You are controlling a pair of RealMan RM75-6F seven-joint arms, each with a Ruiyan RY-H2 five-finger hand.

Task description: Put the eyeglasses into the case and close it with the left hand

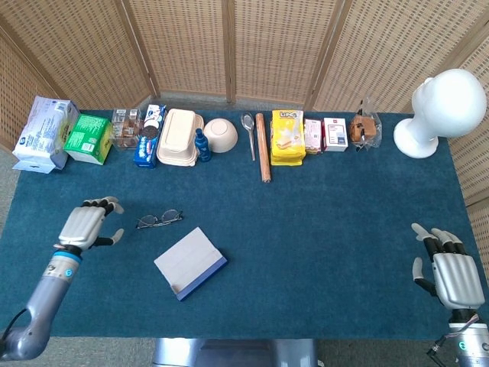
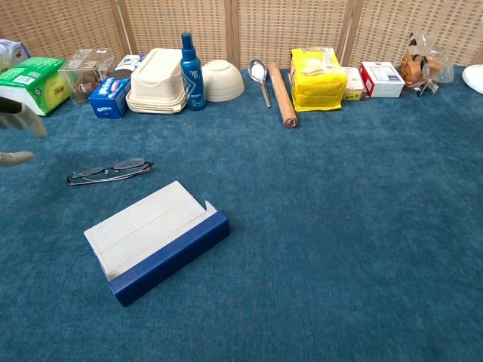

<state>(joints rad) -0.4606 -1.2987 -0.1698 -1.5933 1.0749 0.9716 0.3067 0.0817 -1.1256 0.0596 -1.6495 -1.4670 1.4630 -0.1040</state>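
Note:
The folded eyeglasses [image 1: 159, 219] [image 2: 109, 171] lie on the blue cloth, left of centre. Just in front of them sits the open case [image 1: 190, 263] [image 2: 155, 240], blue outside and white inside, empty. My left hand [image 1: 88, 224] hovers a short way left of the glasses, fingers spread and holding nothing; only its fingertips [image 2: 21, 121] show at the left edge of the chest view. My right hand [image 1: 449, 271] stays open at the table's front right corner, far from both things.
Along the back edge stand tissue packs [image 1: 46, 131], a green box [image 1: 88, 138], a cream clamshell box [image 1: 179, 137], a blue bottle [image 2: 189, 62], a bowl [image 1: 220, 134], a spoon, a rolling pin [image 1: 263, 147], a yellow bag [image 1: 288, 138] and small boxes. A white mannequin head [image 1: 443, 111] stands back right.

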